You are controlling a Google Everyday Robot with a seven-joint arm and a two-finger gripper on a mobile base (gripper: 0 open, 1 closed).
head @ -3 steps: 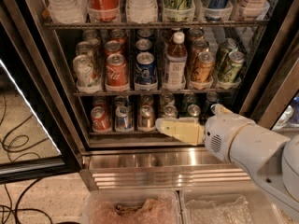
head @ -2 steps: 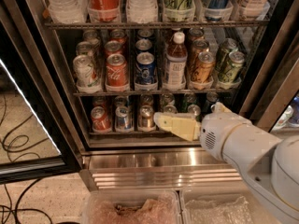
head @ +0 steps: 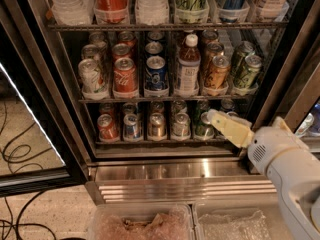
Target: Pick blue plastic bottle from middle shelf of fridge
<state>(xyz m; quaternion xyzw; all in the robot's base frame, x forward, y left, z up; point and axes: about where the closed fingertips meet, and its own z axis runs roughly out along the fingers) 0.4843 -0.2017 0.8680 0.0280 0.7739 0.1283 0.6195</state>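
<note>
We have yet to reach it: the brown plastic bottle (head: pixel 188 66) stands untouched on the middle shelf (head: pixel 165 99) of the fridge (head: pixel 175 174), our gripper (head: pixel 216 119) hangs lower right by the bottom rack (head: pixel 150 143), open

The middle shelf (head: pixel 165 99) of the fridge (head: pixel 175 173) is carrying six lanes of drinks, each lane sitting in a white tray (head: pixel 95 94). At the front, from the left, a pale can (head: pixel 91 76) is standing first, then a red can (head: pixel 125 74), a blue can (head: pixel 156 73), the brown plastic bottle (head: pixel 188 66) with its white cap, an orange-brown can (head: pixel 217 72) and a green can (head: pixel 247 69). More cans are lining up behind them. The gripper (head: pixel 215 118) is hanging below this shelf at the right, in front of the bottom row of cans (head: pixel 150 126).
</note>
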